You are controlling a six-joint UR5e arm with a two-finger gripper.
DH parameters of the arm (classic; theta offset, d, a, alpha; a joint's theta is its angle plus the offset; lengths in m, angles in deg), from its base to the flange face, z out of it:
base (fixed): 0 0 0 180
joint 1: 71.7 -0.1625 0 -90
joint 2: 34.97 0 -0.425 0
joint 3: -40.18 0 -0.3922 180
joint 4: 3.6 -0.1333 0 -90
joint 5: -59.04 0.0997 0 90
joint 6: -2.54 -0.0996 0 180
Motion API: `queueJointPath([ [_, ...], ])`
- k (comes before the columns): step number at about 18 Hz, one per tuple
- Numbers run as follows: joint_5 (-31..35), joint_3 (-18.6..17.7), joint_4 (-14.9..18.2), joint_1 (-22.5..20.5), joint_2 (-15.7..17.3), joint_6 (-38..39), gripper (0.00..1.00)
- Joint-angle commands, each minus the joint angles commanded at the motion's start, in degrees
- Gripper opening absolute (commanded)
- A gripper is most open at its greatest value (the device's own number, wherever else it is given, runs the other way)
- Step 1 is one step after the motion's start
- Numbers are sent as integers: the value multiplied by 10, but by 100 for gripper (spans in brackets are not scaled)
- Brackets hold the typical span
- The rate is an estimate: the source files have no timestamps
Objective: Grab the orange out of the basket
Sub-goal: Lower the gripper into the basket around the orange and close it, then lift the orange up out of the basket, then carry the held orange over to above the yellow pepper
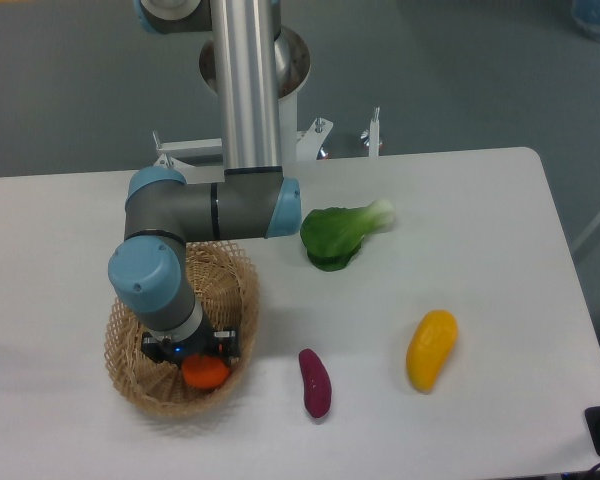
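Smooth round orange, no long axis, inside oval woven wicker basket, gripper low over it, jaw state unclear, glossy mango lying on white table

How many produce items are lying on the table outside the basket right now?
3: the green leafy vegetable near the table's middle, the purple sweet potato just right of the basket, and the yellow mango further right. The arm may hide others.
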Motion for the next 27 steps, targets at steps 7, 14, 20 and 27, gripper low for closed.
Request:
queueJointPath([
  [7, -11, 0, -2, -9, 21, -9, 64],
  [14, -26, -1, -2, -52, 46, -61, 64],
  [20, -35, 5, -2, -118, 61, -123, 64],
  [27, -37, 21, -1, -198, 61, -245, 64],
])
